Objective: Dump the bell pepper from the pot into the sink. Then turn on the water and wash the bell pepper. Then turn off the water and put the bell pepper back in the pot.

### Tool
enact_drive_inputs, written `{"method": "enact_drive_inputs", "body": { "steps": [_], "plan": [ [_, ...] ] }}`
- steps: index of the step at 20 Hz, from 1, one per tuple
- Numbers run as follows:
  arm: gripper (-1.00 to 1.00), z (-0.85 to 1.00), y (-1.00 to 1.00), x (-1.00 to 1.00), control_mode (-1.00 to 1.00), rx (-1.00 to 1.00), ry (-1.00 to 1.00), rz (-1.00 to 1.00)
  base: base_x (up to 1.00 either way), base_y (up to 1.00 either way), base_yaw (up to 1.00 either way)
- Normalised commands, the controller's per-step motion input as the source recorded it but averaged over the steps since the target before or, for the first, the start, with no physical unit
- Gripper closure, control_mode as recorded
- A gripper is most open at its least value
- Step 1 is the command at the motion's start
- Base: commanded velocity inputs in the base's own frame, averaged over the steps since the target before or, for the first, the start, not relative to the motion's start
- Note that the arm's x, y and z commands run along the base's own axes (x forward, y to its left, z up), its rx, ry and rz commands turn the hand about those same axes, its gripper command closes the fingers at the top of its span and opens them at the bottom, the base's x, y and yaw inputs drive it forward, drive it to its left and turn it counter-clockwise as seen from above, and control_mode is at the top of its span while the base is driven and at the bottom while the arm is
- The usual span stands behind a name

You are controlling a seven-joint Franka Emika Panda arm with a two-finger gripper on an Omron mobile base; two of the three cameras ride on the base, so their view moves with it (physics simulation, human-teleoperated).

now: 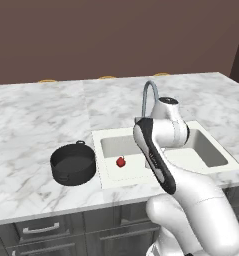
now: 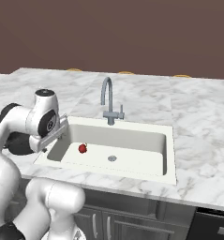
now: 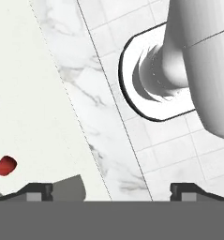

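The small red bell pepper (image 1: 120, 161) lies on the floor of the white sink (image 1: 109, 145), near its left end; it also shows in the right base view (image 2: 82, 148). The black pot (image 1: 72, 164) stands upright on the marble counter just left of the sink, with nothing visible inside. In the hand view my gripper (image 3: 111, 191) is open, its fingertips (image 3: 38, 190) wide apart with nothing between them. It hangs over the sink's front rim, and the bell pepper (image 3: 4, 165) lies off to one side of it in the basin (image 3: 29, 70).
A curved grey faucet (image 2: 107, 101) rises behind the sink, with its handle on the right side. The round metal drain (image 2: 112, 158) sits mid-basin. My own forearm (image 1: 153, 150) crosses in front of the sink. Grey cabinet drawers (image 1: 41, 230) run below the counter.
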Motion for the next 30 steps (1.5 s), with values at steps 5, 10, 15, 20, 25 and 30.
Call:
{"method": "enact_drive_inputs", "body": {
  "steps": [5, 10, 15, 20, 25, 30],
  "plan": [
    [-1.00, 0.19, -1.00, 0.00, -1.00, 0.34, -0.01, -0.20, 0.00, 0.00, 0.00],
    [-1.00, 0.11, -0.99, 0.01, -1.00, 0.34, 0.00, -0.22, 0.00, 0.00, 0.00],
    [-1.00, 0.10, -0.99, 0.09, -1.00, 0.32, 0.00, -0.21, 0.00, 0.00, 0.00],
    [-1.00, 0.14, -0.84, 0.28, -1.00, 0.29, -0.01, -0.15, 0.00, 0.00, 0.00],
    [-1.00, 0.17, -0.50, 0.68, -1.00, 0.28, 0.00, -0.10, 0.00, 0.00, 0.00],
    [-1.00, 0.03, -0.45, 0.80, -1.00, 0.21, 0.03, -0.09, 0.00, 0.00, 0.00]
  ]
}}
